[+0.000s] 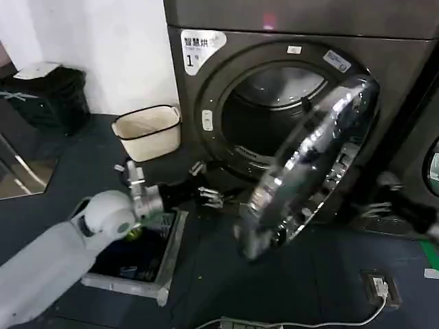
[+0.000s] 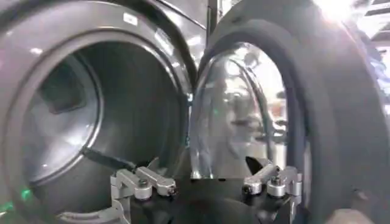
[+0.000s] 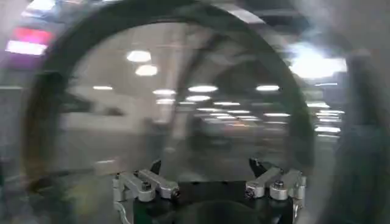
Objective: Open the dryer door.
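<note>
The dryer (image 1: pixel 384 62), dark grey with a white label marked "1" (image 1: pixel 199 48), has its drum opening (image 1: pixel 267 110) uncovered. The dryer door (image 1: pixel 315 161) stands swung out on its right-hand hinge, chrome rim shining. My left gripper (image 1: pixel 208 195) hovers low in front of the opening, left of the door's free edge, open and holding nothing. In the left wrist view the left gripper (image 2: pixel 204 164) faces the drum (image 2: pixel 73 109) and the door's inner side (image 2: pixel 341 109). My right gripper (image 1: pixel 394 202) is behind the door on the right. In the right wrist view it (image 3: pixel 206 164) is open, close to the door's glass (image 3: pixel 183 103).
A white basket (image 1: pixel 147 130) stands on the floor left of the dryer, with a black bin (image 1: pixel 51 96) farther left. A grey crate stands under my left arm. The neighbouring machine's round door (image 1: pixel 432 164) shows at the right edge. A socket and cable (image 1: pixel 377 288) lie on the floor.
</note>
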### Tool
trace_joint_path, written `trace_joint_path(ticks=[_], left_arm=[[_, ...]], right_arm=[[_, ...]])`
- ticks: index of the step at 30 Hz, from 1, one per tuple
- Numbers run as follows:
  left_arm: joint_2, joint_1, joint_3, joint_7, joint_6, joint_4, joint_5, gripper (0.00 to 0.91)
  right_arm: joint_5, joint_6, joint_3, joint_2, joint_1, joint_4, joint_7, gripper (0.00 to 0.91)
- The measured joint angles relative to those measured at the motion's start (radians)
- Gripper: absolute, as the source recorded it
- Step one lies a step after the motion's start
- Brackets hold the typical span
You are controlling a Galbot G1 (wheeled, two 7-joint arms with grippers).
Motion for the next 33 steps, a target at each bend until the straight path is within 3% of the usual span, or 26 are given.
trace_joint_path(ticks=[7,14,22,27,33], left_arm=[[-0.052,-0.057,0.092,0.007,0.000,-0.006,0.017,0.907],[-0.129,-0.155,0.247,0.006,-0.021,0.032,0.034,0.907],[-0.292,-0.282,0.403,-0.006,-0.046,0.125,0.065,0.907],[-0.402,-0.351,0.478,-0.019,-0.060,0.198,0.079,0.907],[-0.533,-0.394,0.530,-0.023,-0.068,0.283,0.104,0.907]], right_arm=[[-0.089,-0.029,0.256,0.049,-0.129,0.060,0.305,0.907],[-0.110,-0.045,0.468,0.050,-0.235,0.056,0.541,0.907],[-0.147,-0.096,0.688,0.069,-0.343,0.051,0.683,0.907],[-0.184,-0.099,0.779,0.089,-0.397,0.070,0.726,0.907],[-0.240,-0.160,0.865,0.106,-0.434,0.104,0.769,0.907]])
